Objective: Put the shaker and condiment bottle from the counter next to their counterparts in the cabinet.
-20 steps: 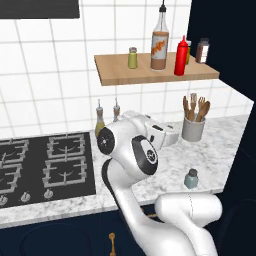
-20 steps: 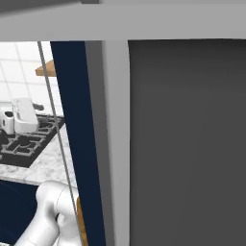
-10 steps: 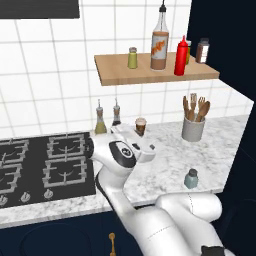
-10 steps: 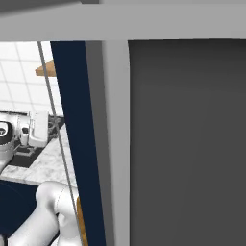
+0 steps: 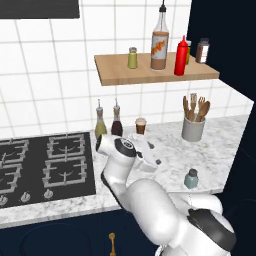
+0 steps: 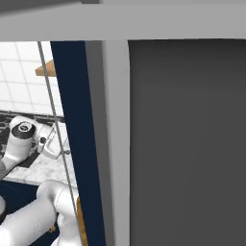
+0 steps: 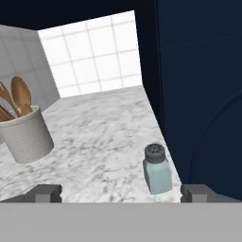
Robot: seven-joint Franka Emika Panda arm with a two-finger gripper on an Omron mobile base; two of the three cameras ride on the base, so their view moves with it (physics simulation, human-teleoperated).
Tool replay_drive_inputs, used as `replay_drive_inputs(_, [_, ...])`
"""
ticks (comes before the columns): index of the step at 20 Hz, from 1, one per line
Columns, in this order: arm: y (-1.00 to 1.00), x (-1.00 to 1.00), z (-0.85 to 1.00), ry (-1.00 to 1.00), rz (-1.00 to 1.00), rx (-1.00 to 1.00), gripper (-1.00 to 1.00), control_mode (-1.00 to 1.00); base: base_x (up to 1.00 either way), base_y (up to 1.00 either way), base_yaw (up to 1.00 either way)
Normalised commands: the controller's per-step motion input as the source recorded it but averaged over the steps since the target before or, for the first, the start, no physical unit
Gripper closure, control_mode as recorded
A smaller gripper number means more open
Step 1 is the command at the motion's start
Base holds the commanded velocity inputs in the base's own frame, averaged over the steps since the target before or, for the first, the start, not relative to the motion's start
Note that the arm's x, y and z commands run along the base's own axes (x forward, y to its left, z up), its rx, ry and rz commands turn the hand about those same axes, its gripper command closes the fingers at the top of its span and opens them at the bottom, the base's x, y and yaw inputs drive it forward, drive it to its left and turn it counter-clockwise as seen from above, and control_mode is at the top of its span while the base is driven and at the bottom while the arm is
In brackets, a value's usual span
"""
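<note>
Blue-grey shaker (image 7: 157, 169) upright near counter (image 7: 104, 142) edge; gripper (image 7: 120, 193) spread wide, should centre on it, then descend squarely.

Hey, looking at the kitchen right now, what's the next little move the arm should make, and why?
Probably ease the hand forward toward the shaker, shifting slightly to centre it between the open jaws. The condiment bottle already stands on the cabinet, while the shaker is on the counter near its edge, off-centre in the hand view and not yet between the fingertips.

left base high, hand low over counter (image 7: 104, 137)
</note>
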Motion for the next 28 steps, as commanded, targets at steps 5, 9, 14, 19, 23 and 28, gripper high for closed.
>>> replay_drive_inputs(5, [-0.07,0.03,-0.12,0.0,0.0,0.02,-1.0,-1.0,0.0,0.0,0.0])
replay_drive_inputs(9, [-0.67,0.0,-0.68,0.07,0.0,0.08,-1.0,-1.0,0.0,0.0,0.0])
replay_drive_inputs(14, [-0.42,-0.02,-0.3,0.09,0.0,0.0,-1.0,-1.0,0.0,0.0,0.0])
replay_drive_inputs(19, [-0.51,-0.3,-0.17,0.05,-0.02,-0.01,-1.0,-1.0,0.0,0.0,0.0])
replay_drive_inputs(23, [-0.18,-0.63,-0.11,0.0,0.0,0.0,-1.0,-1.0,0.0,0.0,0.0])
replay_drive_inputs(28, [0.0,-0.51,-0.11,-0.01,0.0,0.0,-1.0,-1.0,0.0,0.0,0.0])
